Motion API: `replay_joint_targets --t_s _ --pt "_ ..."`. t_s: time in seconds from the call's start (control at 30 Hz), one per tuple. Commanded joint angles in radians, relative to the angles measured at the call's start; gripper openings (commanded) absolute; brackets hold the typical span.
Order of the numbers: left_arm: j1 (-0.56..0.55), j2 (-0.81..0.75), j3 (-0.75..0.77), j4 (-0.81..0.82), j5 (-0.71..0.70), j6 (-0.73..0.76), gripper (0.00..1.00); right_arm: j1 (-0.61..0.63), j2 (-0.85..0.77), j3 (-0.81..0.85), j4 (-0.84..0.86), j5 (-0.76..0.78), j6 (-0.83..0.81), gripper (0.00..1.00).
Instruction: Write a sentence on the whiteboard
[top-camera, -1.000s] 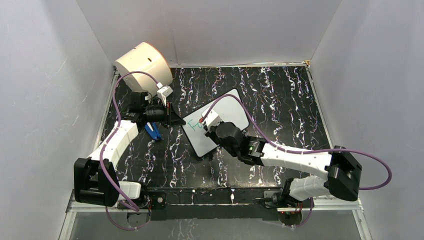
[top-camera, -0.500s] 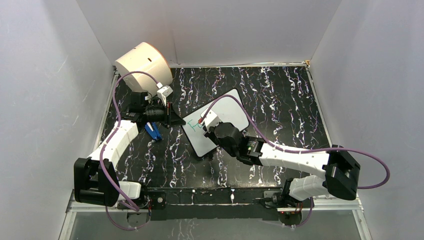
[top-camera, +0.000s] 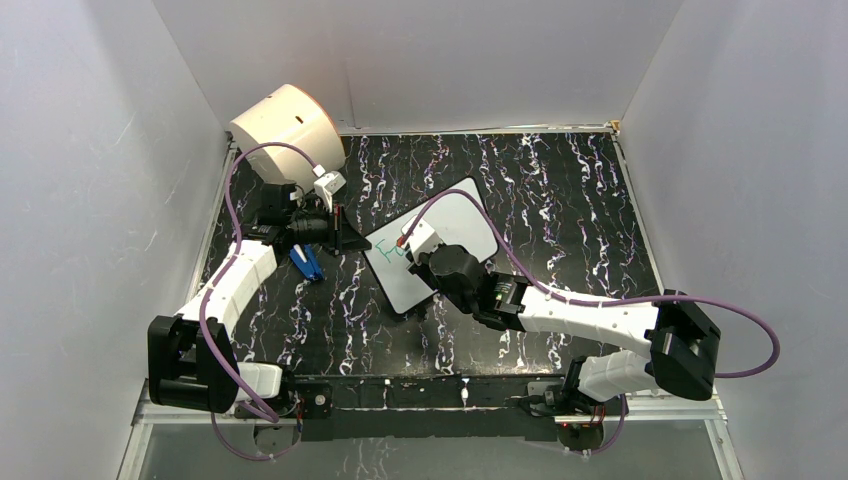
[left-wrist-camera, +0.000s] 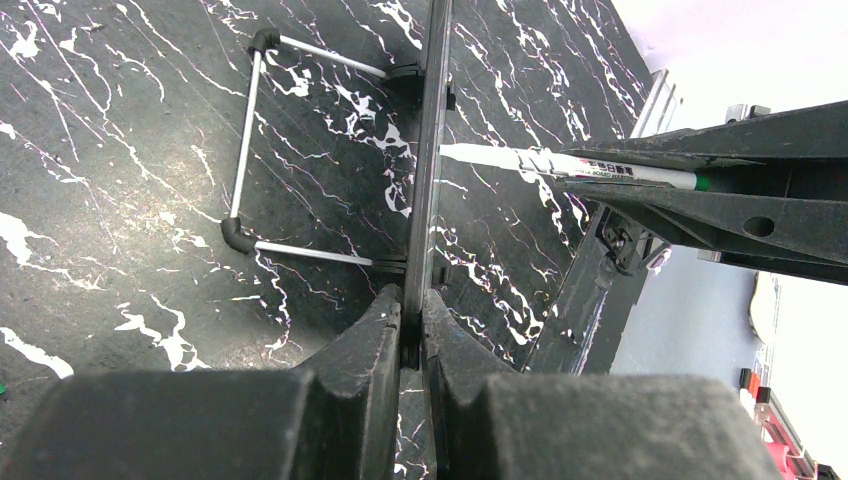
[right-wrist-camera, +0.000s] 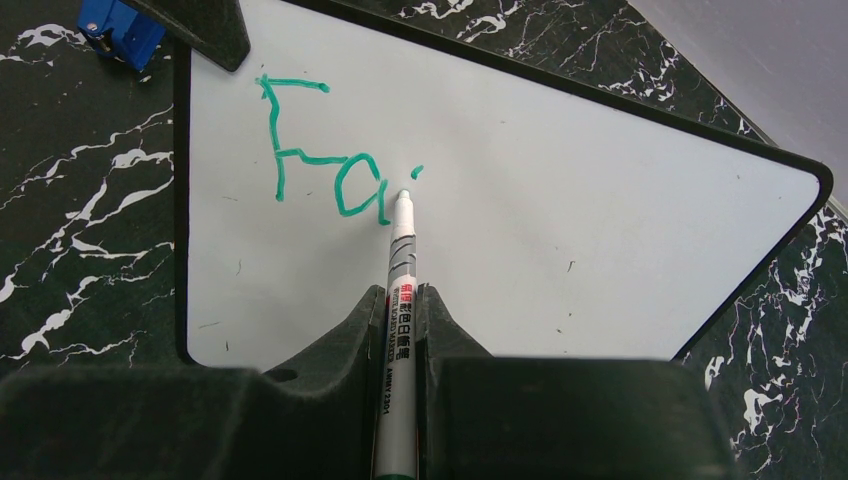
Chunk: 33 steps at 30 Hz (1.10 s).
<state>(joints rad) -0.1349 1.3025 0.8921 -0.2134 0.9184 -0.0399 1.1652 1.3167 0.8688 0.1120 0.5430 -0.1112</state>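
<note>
Beneath right claw (right-wrist-camera: 400, 298) — whiteboard (right-wrist-camera: 560, 230), marker (right-wrist-camera: 402, 262) tip touching; left claw (left-wrist-camera: 412, 302) pinching edge

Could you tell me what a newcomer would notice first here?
Green lettering "Fa" marks the whiteboard at mid-table, the marker in the right gripper pointing at it. The left gripper clamps the board's edge; a cream drum sits in the far left corner.

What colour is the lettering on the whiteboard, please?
The lettering is green, clearest in the right wrist view.
</note>
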Motion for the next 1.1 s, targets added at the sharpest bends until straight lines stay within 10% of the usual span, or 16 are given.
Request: replay_joint_targets --t_s 0.0,1.07 --pt "0.001 0.027 -0.001 -0.058 -0.101 0.034 0.00 -0.004 -0.004 0.004 0.060 0.023 -0.008 0.00" --pt "0.001 0.027 0.002 -0.060 -0.105 0.035 0.00 -0.004 -0.021 -0.012 -0.059 0.005 0.053 0.00"
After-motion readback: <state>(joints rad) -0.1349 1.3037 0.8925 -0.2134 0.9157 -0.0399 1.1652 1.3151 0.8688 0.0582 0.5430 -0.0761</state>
